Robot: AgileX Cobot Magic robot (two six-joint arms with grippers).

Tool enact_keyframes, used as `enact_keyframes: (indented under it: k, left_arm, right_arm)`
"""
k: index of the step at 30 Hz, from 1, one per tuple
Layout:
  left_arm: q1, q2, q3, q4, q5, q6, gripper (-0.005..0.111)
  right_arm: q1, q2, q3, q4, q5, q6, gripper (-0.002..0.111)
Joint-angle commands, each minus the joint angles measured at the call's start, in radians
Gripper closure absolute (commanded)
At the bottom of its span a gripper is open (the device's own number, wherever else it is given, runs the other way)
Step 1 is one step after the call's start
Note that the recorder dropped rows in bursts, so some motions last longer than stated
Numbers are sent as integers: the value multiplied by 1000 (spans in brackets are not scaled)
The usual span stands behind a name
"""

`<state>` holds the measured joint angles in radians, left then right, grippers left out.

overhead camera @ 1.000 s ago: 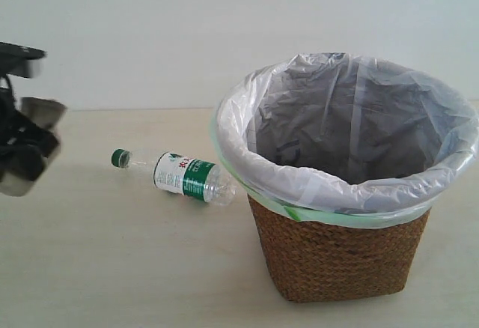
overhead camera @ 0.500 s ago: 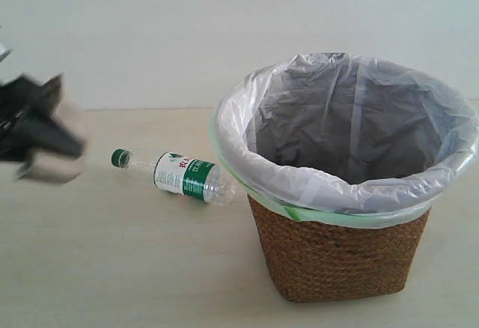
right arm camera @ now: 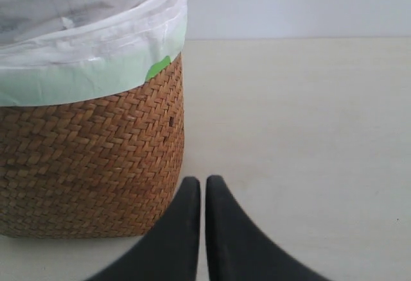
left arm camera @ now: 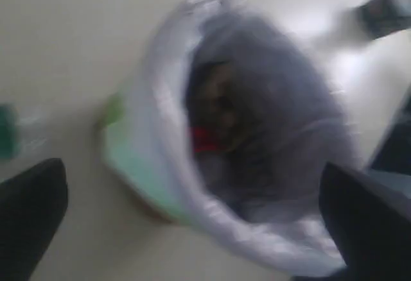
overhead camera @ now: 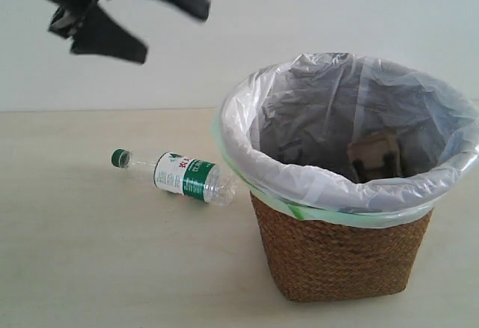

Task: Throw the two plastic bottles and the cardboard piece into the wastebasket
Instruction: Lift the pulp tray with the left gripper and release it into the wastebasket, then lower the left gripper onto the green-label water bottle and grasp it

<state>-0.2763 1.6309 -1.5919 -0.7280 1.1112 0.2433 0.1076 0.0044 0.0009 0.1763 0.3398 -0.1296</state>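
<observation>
The cardboard piece lies down inside the wastebasket, against the far side of its white liner. The green-capped bottle lies on its side on the table, its base just beside the wicker wall and its cap pointing away. Your left gripper hangs high above that bottle, well apart from it and from the cardboard, with its jaws spread wide and empty. Your right gripper sits low near the basket's wall, its tips almost touching and holding nothing.
</observation>
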Motion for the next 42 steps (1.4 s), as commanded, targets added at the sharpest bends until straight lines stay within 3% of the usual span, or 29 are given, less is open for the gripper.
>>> enact_keyframes:
  k: [1,6,15,20,25,32,42]
  left_arm:
    - [-3,32,15,504,94,-261,1]
    - [-3,89,42,686,110,-297,1]
    - [-3,235,49,744,42,-268,1]
    - [-3,319,49,634,-110,-487,1]
    - [-3,384,26,388,-263,-495,1]
    - [-3,468,13,111,-361,-469,1]
    - [-3,495,13,118,-346,-534,1]
  right_arm:
    - [-5,-4,-1,-5,-5,-4,108]
    - [-5,-4,-1,-5,-5,-4,108]
    - [-5,-4,-1,-5,-5,-4,108]
    - [-5,-4,-1,-5,-5,-4,108]
    - [-5,-4,-1,-5,-5,-4,108]
    - [-5,-4,-1,-5,-5,-4,108]
    - [-5,-4,-1,-5,-5,-4,108]
